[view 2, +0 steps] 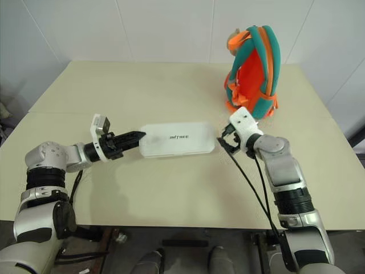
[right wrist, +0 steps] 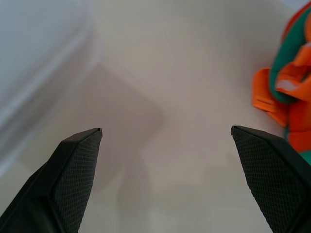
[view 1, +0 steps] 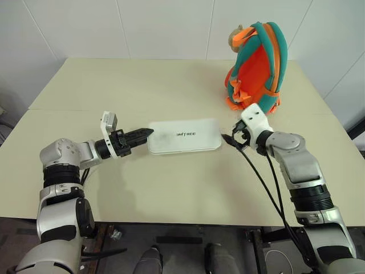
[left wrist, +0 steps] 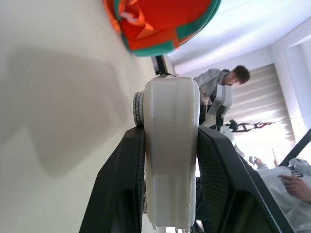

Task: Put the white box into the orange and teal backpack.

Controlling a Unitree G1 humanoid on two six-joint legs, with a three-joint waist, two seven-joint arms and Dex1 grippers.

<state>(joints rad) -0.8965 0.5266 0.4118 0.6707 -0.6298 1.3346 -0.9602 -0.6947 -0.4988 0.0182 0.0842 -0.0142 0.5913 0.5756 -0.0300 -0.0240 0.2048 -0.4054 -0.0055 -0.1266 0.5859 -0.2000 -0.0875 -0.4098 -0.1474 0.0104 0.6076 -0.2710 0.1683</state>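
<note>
The left gripper (view 1: 149, 132) clamps one short end of the box (view 1: 184, 136), apparently raised off the table (view 1: 171, 188). Its long axis points at the right gripper (view 1: 229, 140), spread empty. The backpack (view 1: 255, 68) stands near the far right edge.

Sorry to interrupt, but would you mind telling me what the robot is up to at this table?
The left claw is clamped on one end of the white box, holding it out flat above the table. The right claw sits wide open at the box's other end, gripping nothing. The orange and teal backpack stands upright at the far right of the table, beyond the right claw, and the box is not in it yet.
</note>
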